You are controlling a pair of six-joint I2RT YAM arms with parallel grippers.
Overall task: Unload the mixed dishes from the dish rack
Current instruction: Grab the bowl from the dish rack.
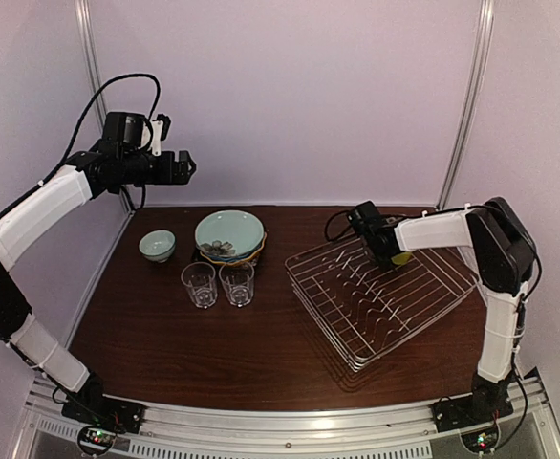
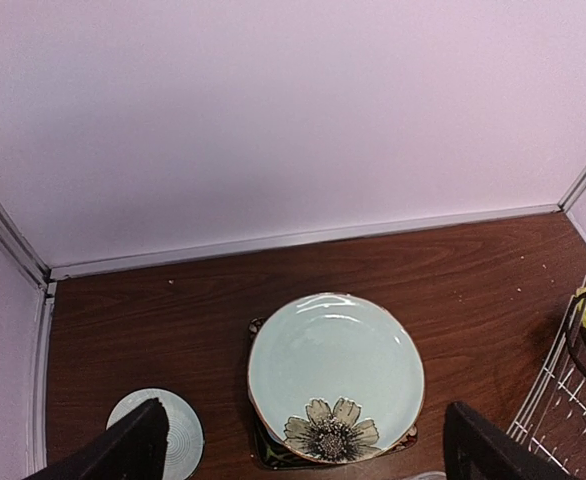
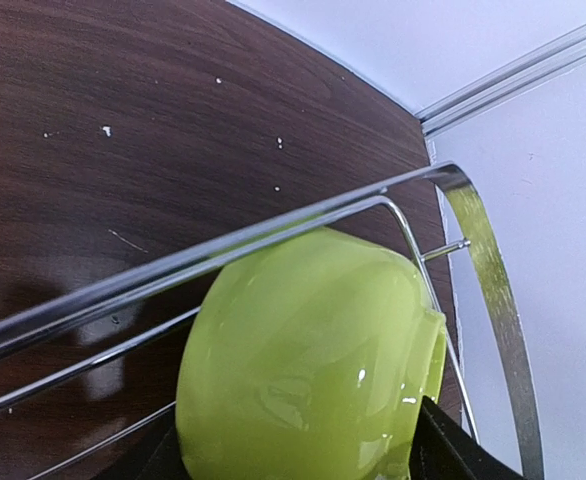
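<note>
So the right gripper (image 1: 392,251) is down in the far corner of the silver wire dish rack (image 1: 380,304), which sits at an angle on the right half of the dark wood table (image 1: 165,335). The glossy yellow-green bowl (image 3: 313,360) is in that corner, tipped on its side just behind the rack's rim wire. From the right wrist view the black fingers (image 3: 448,448) sit on either side of the yellow-green bowl, pretty much up against it. Honestly I can't tell if the right gripper is actually clamped on it or just straddling it. The left gripper (image 1: 183,164) is way up in the air over the far left of the table, spread wide with nothing in it, looking down at the dishes below. Those are all on the table to the left of the dish rack. There's a pale teal round plate with a painted flower (image 2: 335,375) on top of a stack, and a black floral square plate (image 2: 263,445) peeks out underneath it. A small pale teal bowl (image 1: 157,245) sits just left of the stack. Two clear glasses (image 1: 199,284) (image 1: 236,283) stand side by side on the near side of the stack.
</note>
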